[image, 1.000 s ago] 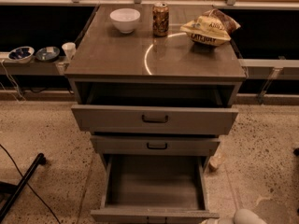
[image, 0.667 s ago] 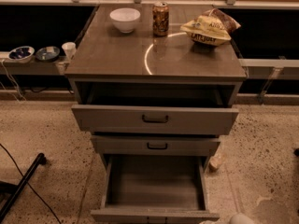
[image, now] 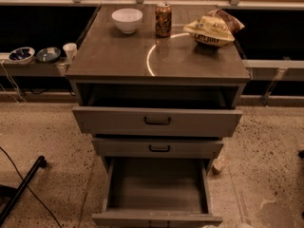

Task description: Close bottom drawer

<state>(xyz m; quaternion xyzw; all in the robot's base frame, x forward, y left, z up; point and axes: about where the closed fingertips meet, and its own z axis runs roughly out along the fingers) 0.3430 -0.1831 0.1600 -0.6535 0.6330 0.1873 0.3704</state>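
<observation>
The bottom drawer [image: 156, 219] of the grey-brown cabinet [image: 156, 56] is pulled far out. Its empty inside [image: 156, 184] shows, and its front panel lies at the bottom edge of the camera view, with the handle cut off by that edge. The middle drawer [image: 159, 147] stands a little open and the top drawer [image: 156, 121] somewhat more. Of my gripper [image: 235, 226] only a pale sliver shows at the bottom edge, just below the right end of the bottom drawer's front.
On the cabinet top stand a white bowl [image: 127, 20], a drink can [image: 163, 19] and a chip bag [image: 212, 31]. A low shelf at the left holds two small bowls [image: 21, 55] and a cup [image: 70, 50]. A black pole [image: 21, 189] lies on the floor at the left.
The pale gripper at the bottom right has sunk lower and has almost left the view. The drawers have not moved.
</observation>
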